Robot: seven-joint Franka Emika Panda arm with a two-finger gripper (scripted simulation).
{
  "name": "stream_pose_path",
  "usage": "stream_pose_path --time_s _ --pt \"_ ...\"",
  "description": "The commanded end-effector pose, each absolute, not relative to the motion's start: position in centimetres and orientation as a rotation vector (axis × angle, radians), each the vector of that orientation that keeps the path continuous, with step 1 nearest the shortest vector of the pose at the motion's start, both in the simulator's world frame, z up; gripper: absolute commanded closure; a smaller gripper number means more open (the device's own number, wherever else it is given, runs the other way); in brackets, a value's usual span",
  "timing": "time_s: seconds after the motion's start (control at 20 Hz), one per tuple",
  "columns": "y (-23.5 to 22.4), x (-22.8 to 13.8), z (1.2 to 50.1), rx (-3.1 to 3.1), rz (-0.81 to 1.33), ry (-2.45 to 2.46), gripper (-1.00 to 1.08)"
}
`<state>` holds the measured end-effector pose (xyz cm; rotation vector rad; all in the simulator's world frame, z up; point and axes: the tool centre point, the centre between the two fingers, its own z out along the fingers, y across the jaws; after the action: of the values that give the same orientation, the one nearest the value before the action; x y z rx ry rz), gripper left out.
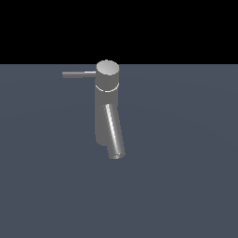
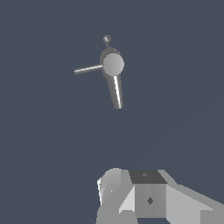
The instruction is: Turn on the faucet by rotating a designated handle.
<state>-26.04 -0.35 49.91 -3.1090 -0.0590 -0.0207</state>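
The faucet (image 1: 103, 114) is a grey upright cylinder with a flat round cap (image 1: 107, 69) and a thick slanted spout (image 1: 114, 135). The handle (image 1: 77, 74) is a thin rod pointing from the cap toward the exterior view's left. The wrist view looks down from well above on the faucet (image 2: 113, 64), its handle (image 2: 89, 69) and its spout (image 2: 116, 92). White and grey parts of my gripper (image 2: 131, 194) fill that view's lower edge, far from the handle. Its fingertips are not distinct. The arm does not appear in the exterior view.
The faucet stands on a flat blue-grey floor (image 1: 186, 176). A small grey knob on a thin stem (image 2: 106, 39) shows just beyond the cap in the wrist view.
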Motion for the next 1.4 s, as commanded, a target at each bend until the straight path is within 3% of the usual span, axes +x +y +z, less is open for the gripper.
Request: stream_pose_path --time_s 0.0,0.6,1.35 --pt "-0.4 -26.0 49.9 -3.109 -0.021 -0.059 1.08" --pt "0.8 -25.6 47.9 -3.073 -0.062 0.093 1.08" --pt "5.1 -22.8 41.4 -2.881 -0.203 0.606 1.08"
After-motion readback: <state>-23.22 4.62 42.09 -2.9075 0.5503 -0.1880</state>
